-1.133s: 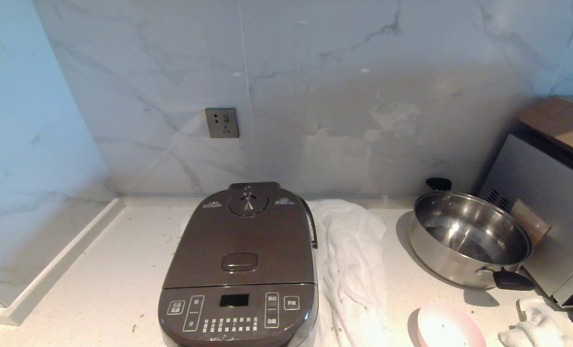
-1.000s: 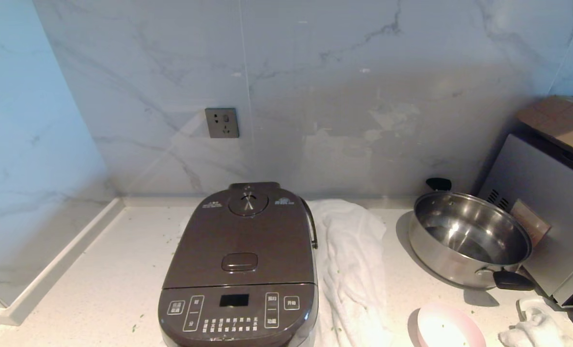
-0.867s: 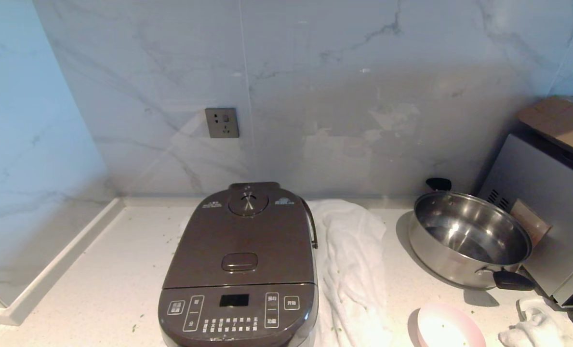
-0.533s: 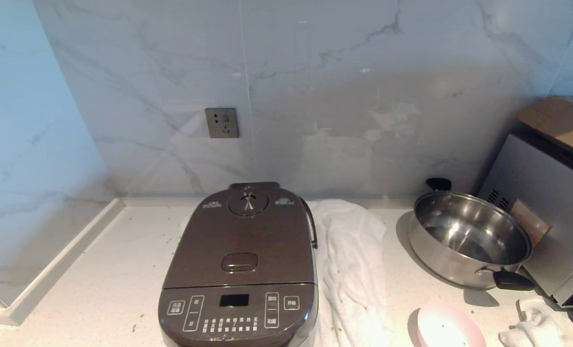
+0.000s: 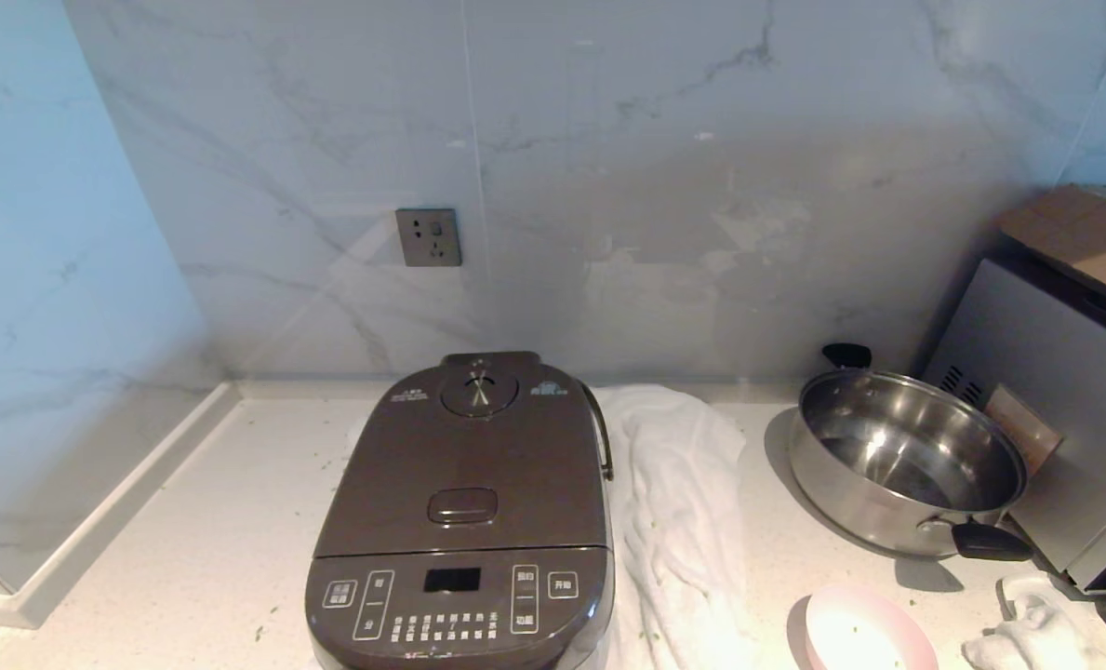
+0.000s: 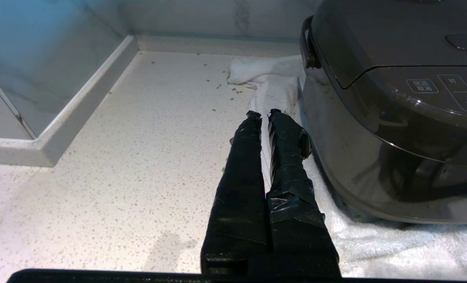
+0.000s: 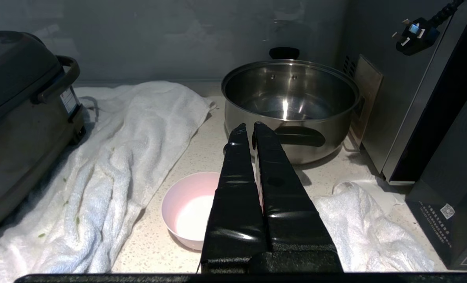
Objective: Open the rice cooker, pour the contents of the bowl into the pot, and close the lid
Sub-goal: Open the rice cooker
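Speckled white counter [image 5: 190,521] in a marble-walled corner, grey socket [image 5: 429,237] on the back wall; rice cooker [image 5: 464,521] sits centre-front, lid [image 5: 464,465] down, on a white towel [image 5: 683,502]; green bits [image 6: 227,84] scattered on the counter; steel pan [image 5: 906,461] to the right, pink bowl [image 5: 864,633] in front of it; left gripper [image 6: 264,114] beside the cooker, fingers together, empty; right gripper [image 7: 248,126] short of the bowl, pinched closed, empty.

We find the rice cooker [image 5: 464,507] centred on the counter [image 5: 218,549], a towel [image 5: 678,502] at its right, the pan [image 5: 901,461] farther right, the bowl [image 5: 864,633] before the pan.
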Tool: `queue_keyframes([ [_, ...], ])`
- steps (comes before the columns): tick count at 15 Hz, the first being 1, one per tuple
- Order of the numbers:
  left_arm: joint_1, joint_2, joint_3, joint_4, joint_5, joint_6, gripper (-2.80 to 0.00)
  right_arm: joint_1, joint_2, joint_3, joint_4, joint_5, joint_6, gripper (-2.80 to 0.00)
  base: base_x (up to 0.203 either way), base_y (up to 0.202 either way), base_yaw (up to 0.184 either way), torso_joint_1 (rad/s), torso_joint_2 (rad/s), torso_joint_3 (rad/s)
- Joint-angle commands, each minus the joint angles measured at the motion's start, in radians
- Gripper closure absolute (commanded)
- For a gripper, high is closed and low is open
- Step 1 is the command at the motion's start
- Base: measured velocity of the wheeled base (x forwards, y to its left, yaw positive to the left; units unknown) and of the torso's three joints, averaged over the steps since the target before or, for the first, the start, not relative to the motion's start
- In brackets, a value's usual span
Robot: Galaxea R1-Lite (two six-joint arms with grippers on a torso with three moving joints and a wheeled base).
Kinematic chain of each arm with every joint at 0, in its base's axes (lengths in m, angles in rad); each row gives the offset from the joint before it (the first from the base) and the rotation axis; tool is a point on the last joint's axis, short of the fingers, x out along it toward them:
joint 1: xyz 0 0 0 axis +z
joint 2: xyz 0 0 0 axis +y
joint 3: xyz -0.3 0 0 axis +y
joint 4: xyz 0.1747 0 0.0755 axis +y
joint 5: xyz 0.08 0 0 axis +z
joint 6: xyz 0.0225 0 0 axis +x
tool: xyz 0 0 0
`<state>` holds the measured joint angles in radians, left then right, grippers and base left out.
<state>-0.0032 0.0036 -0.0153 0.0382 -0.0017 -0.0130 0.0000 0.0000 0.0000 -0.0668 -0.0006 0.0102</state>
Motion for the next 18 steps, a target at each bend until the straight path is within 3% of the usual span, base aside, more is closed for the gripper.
queue_keyframes([
  [1,0.0,0.001,0.0,0.0,0.0,-0.001,0.0,0.0,-0.002,0.026,-0.002,0.001,-0.009,0.0,0.0,0.0,0.0,0.0,0.0,0.0],
  [3,0.0,-0.001,0.0,0.0,0.0,-0.001,0.0,0.0,-0.001,0.009,0.0,0.001,-0.045,0.0,0.0,0.0,0.0,0.0,0.0,0.0],
  [8,0.0,-0.001,0.0,0.0,0.0,-0.001,0.0,0.003,0.188,-0.177,0.027,0.035,-0.04,0.0,0.0,0.0,0.0,0.0,0.0,0.0],
  [15,0.0,-0.001,0.0,0.0,0.0,-0.001,0.0,0.007,0.653,-0.545,0.023,0.299,0.065,0.0,0.0,0.0,0.0,0.0,0.0,0.0],
  [18,0.0,-0.001,0.0,0.0,0.0,-0.001,0.0,0.094,0.794,-0.634,0.023,0.369,0.086,0.0,0.0,0.0,0.0,0.0,0.0,0.0],
])
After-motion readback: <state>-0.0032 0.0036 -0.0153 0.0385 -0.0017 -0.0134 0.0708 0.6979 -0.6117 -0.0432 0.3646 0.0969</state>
